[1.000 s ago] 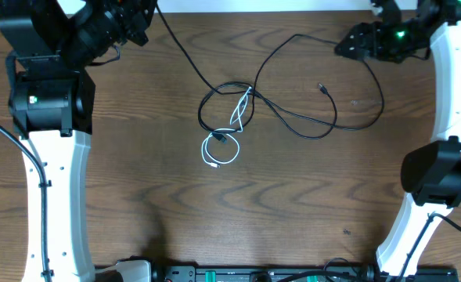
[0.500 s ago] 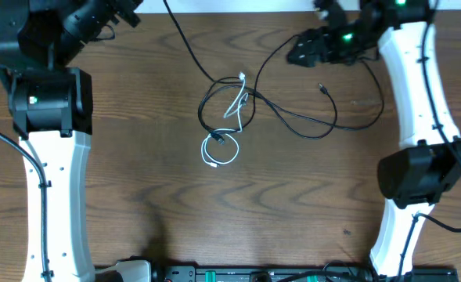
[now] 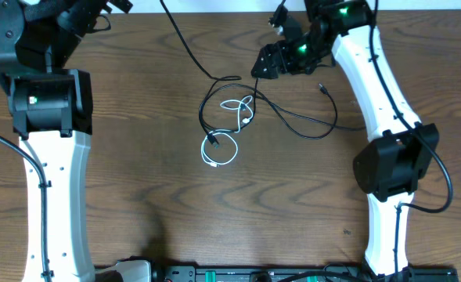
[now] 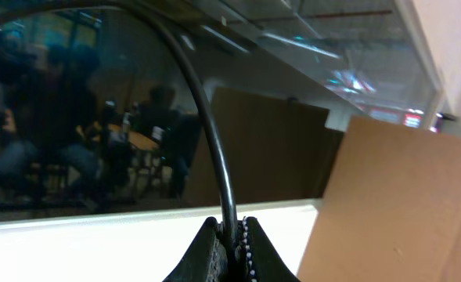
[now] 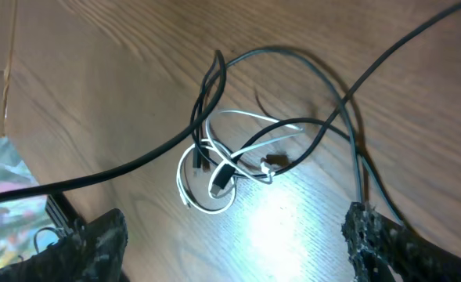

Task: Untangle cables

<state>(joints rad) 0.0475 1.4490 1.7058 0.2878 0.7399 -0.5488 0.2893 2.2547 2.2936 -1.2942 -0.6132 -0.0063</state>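
The black cable [image 3: 189, 53] runs from the top edge down into a knot of loops at mid-table, and one plug end [image 3: 322, 88] lies free to the right. The white cable [image 3: 217, 165] forms a small ring below the knot and threads up through it. My right gripper [image 3: 265, 66] hovers open just above and to the right of the knot; its wrist view shows the black cable [image 5: 281, 52] and white cable [image 5: 209, 210] lying ahead of the spread jaws [image 5: 234, 243]. Raised off the table, my left gripper [image 4: 232, 235] is shut on the black cable [image 4: 214, 149].
Thicker black cords hang along both white arms [image 3: 54, 180]. A strip of equipment [image 3: 253, 274] lines the front edge of the wooden table [image 3: 136, 204]. A brown board [image 4: 402, 204] and a window fill the left wrist view.
My right arm has swung left from the far right corner to just beside the knot. The white cable's upper strands have shifted slightly. The left gripper keeps its hold.
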